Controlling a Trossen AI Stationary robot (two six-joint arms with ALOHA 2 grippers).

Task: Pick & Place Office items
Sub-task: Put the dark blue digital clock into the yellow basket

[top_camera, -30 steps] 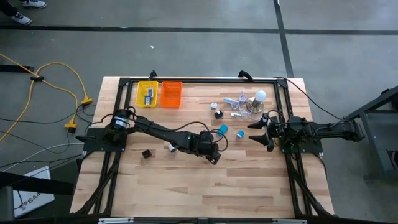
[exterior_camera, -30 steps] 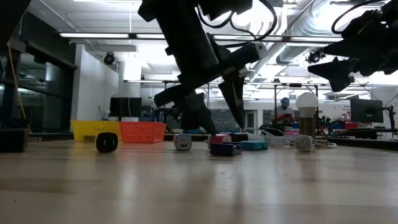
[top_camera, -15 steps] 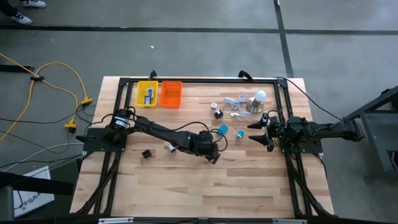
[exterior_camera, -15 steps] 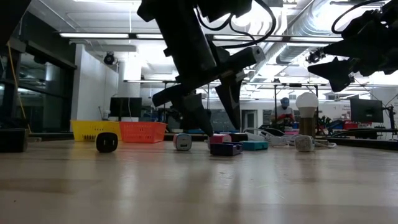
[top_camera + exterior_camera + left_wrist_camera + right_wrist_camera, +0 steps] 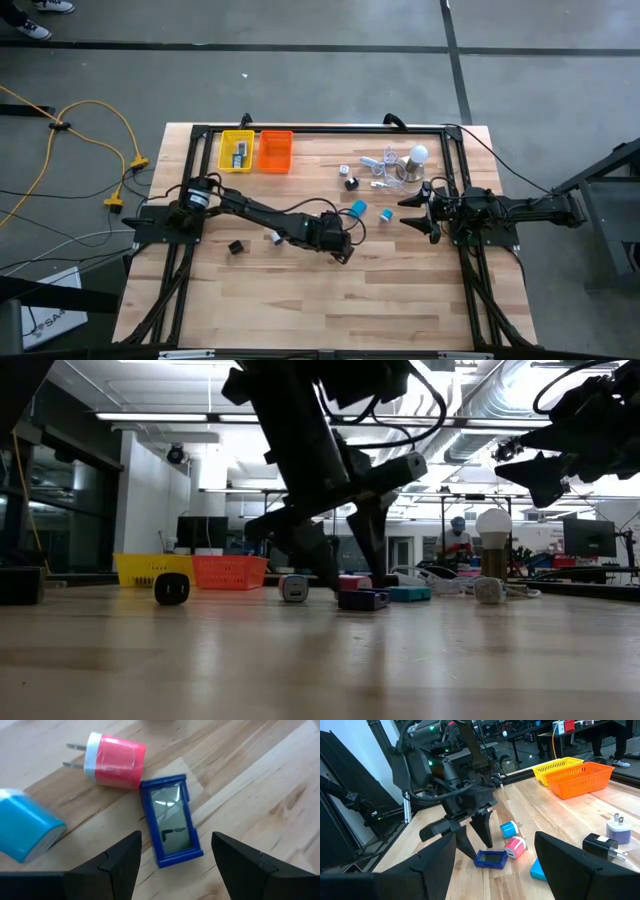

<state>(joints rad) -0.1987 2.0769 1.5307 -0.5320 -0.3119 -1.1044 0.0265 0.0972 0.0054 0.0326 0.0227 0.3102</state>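
Observation:
A dark-blue rectangular piece with a glossy face [image 5: 171,822] lies flat on the wooden table, beside a pink-red plug piece [image 5: 112,760] and a light-blue piece [image 5: 25,827]. My left gripper [image 5: 176,836] hangs open just above the dark-blue piece [image 5: 363,599], slanting down, one finger on either side of it and touching nothing. In the high view my left gripper [image 5: 345,250] covers that piece. My right gripper [image 5: 410,211] waits open and level at the table's right side, nothing between its fingers [image 5: 445,855].
A yellow bin [image 5: 237,150] and an orange bin [image 5: 275,150] stand at the far left. A white bulb [image 5: 418,155] and a white cable [image 5: 385,165] lie at the far right. Small pieces are scattered: black [image 5: 236,247], white [image 5: 272,238], light-blue [image 5: 358,207].
My left gripper has sunk a little toward the dark-blue piece, its fingers still apart. The pieces on the table have kept their places.

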